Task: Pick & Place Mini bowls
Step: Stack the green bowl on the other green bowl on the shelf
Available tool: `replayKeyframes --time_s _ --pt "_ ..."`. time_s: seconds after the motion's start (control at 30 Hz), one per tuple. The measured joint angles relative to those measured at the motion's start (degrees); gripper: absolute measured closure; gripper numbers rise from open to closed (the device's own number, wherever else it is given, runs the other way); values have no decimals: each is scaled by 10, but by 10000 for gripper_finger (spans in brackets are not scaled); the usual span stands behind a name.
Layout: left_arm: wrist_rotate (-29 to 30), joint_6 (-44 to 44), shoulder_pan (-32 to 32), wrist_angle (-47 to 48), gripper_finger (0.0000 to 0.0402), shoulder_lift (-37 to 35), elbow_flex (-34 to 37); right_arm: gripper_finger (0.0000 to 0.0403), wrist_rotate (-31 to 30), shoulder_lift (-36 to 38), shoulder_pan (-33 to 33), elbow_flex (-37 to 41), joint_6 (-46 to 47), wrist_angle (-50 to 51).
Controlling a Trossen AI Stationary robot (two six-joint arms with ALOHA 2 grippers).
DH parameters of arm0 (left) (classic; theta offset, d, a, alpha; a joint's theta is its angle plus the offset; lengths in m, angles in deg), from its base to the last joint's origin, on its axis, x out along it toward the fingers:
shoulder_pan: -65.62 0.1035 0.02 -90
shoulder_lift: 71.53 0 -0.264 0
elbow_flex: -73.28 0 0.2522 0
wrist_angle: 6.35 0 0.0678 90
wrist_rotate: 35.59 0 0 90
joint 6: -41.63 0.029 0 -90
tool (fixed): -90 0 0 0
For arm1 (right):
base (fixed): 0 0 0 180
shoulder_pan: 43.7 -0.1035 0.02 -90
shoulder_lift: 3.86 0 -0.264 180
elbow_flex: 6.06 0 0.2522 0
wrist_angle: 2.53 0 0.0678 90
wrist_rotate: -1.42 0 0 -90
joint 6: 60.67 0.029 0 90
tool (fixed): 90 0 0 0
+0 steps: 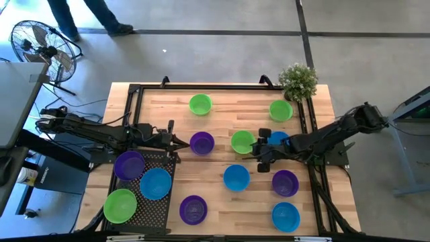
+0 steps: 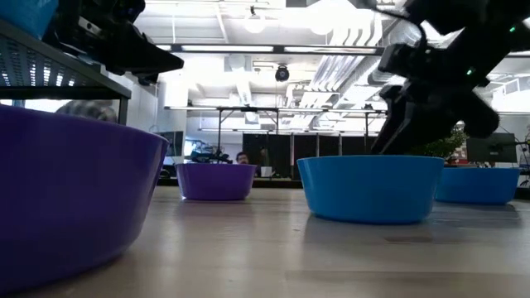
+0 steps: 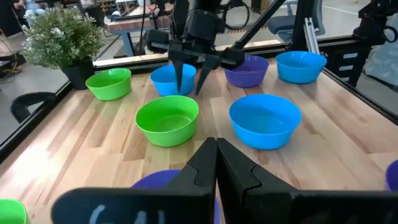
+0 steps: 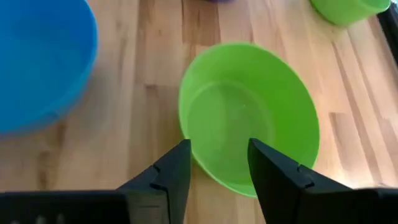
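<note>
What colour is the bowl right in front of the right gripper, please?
Bright green bowl; the right wrist view shows it best.

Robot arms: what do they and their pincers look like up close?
Both arms are dark, jointed and slim. The left gripper and right gripper each end in two black, wedge-shaped fingers tapering to narrow tips. Black cables run along the right arm.

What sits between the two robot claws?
In the high view, a purple bowl and a green bowl lie between the shut left gripper and open right gripper.

Right hand (image 4: 217,165) agape, left hand (image 3: 216,163) closed
</note>
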Motion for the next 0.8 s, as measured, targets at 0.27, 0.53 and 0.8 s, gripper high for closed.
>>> replayKeyframes --time_s 0.27,0.53,0.8 --pt "0 2 0 3 401 0 0 273 57 -74 50 -8 -31 -36" --pt "1 4 0 7 401 0 0 349 58 -98 57 -46 -84 -24" --pt "2 4 0 10 401 0 0 363 46 -98 51 -81 -71 -3"
